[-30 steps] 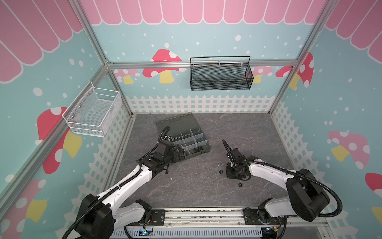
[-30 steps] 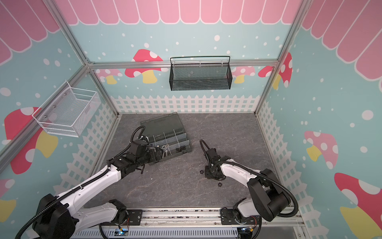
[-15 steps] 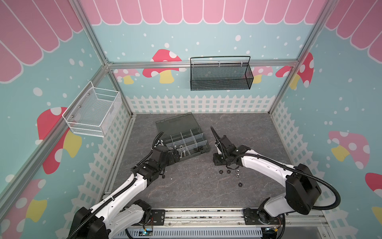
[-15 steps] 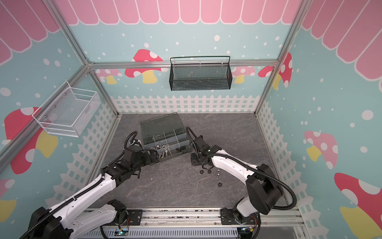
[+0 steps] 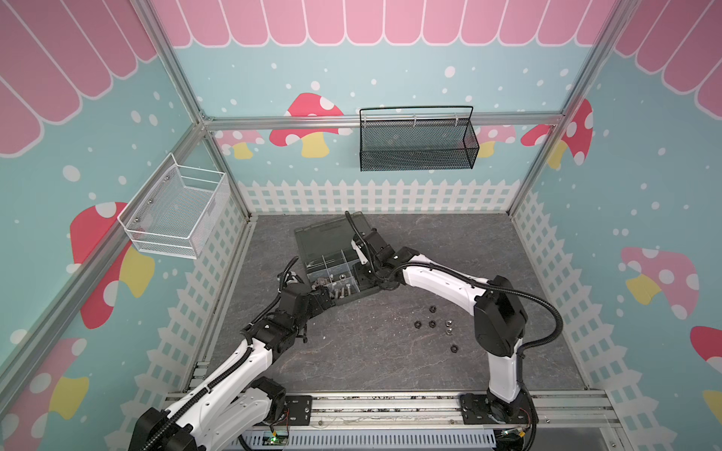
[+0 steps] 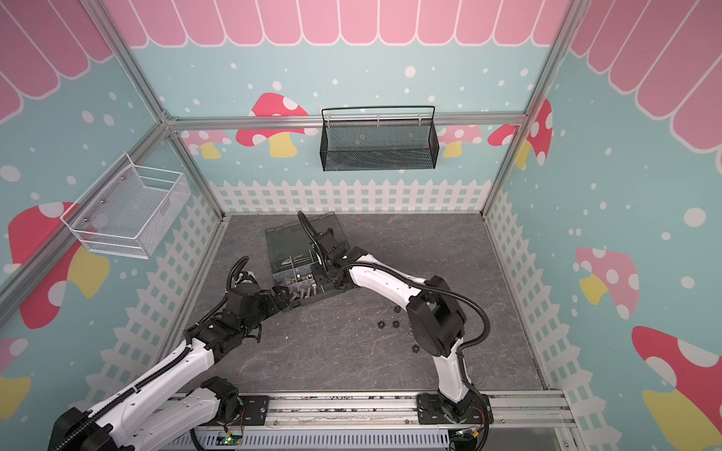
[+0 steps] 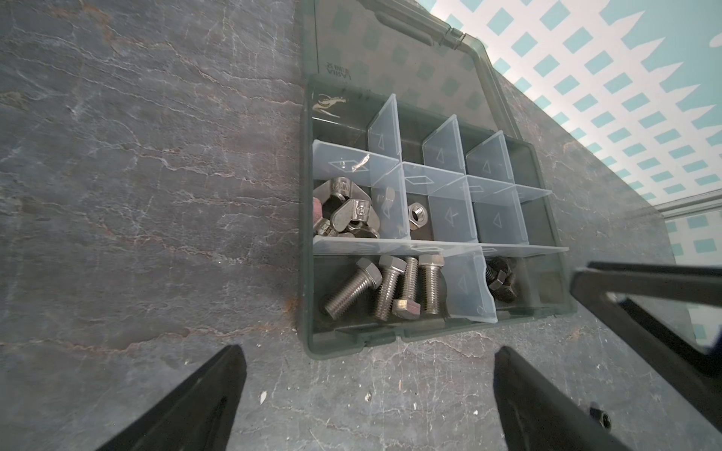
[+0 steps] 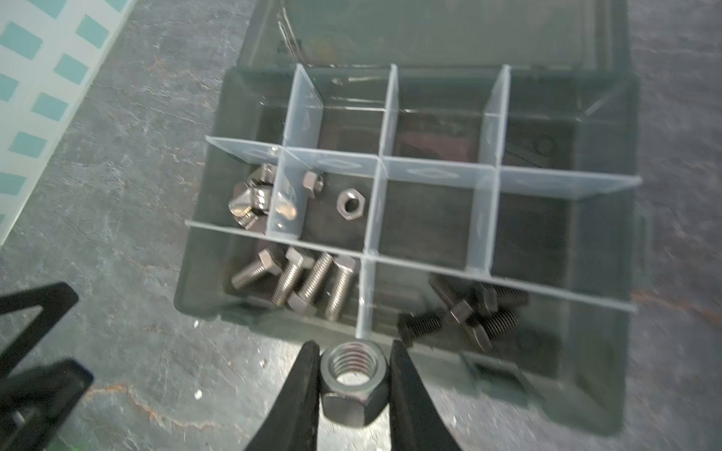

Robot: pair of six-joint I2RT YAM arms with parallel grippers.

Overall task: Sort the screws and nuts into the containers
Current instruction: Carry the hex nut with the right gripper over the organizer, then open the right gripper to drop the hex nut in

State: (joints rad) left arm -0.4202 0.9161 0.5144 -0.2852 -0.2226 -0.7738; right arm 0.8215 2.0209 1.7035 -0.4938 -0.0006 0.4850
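Observation:
My right gripper (image 8: 353, 345) is shut on a silver hex nut (image 8: 353, 390) and hovers just over the front wall of the smoky grey organizer box (image 5: 312, 244), near the divider between its two front containers. Silver screws (image 7: 394, 289) lie in the front left container and black screws (image 8: 469, 312) in the front right one. Behind them, wing nuts (image 7: 347, 211) fill one container and another silver hex nut (image 8: 351, 203) lies beside a second one in its neighbour. My left gripper (image 7: 369, 353) stands open and empty at the box's front left corner. Several loose nuts (image 5: 431, 324) remain on the table to the right.
The box's hinged lid (image 6: 289, 238) lies open behind the compartments. A white wire basket (image 5: 176, 211) hangs on the left wall and a black mesh basket (image 5: 416, 142) on the back wall. The right arm's elbow (image 5: 500, 312) stands beside the loose nuts.
My right gripper has travelled from the loose nuts leftward and back to the box, carrying the nut. The left gripper has drawn back a little from over the box to its front corner.

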